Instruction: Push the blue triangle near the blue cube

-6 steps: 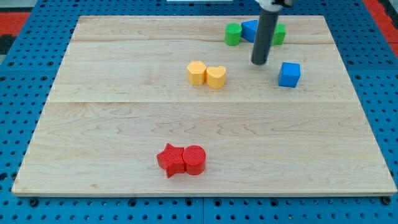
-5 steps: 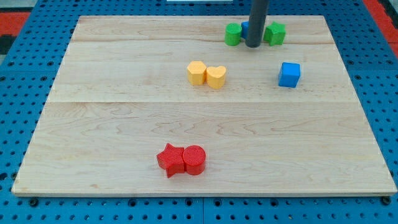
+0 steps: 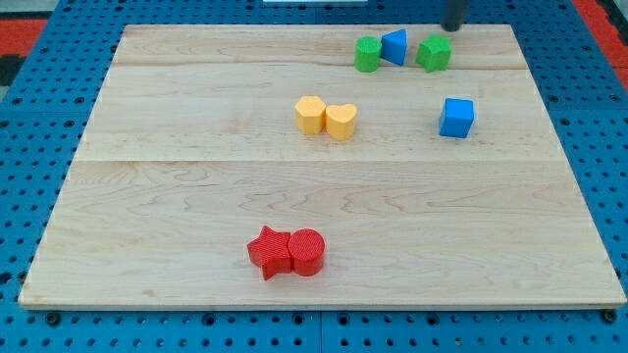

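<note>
Eight blocks sit on the wooden tabletop (image 3: pixel 177 196): two blue, two green, two yellow, two red. The blue triangle (image 3: pixel 394 46) lies at twelve o'clock, touching a green cylinder (image 3: pixel 368 54) on the view's left, with a green star-like block (image 3: pixel 434 52) just beside it on the right. The blue cube (image 3: pixel 456 117) sits at five o'clock from the triangle, apart, nothing between them. My tip (image 3: pixel 453 27) is at the view's top edge, at two o'clock from the triangle; there is no claw. A yellow hexagon (image 3: pixel 310 114) touches a yellow heart (image 3: pixel 340 122) mid-board; a red star (image 3: pixel 269 252) touches a red cylinder (image 3: pixel 306 251) near six o'clock.
</note>
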Action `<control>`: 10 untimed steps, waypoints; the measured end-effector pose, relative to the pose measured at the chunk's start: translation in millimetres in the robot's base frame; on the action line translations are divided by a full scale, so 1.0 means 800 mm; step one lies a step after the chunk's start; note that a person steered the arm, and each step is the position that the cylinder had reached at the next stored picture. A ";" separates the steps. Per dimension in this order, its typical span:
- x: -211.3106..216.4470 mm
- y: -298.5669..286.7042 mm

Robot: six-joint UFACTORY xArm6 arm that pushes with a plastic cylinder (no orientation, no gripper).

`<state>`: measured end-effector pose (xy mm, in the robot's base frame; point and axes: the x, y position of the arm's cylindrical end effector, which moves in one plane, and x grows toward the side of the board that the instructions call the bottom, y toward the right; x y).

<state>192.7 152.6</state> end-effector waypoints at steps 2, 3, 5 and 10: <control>0.078 -0.079; 0.048 -0.059; 0.050 -0.018; 0.149 -0.035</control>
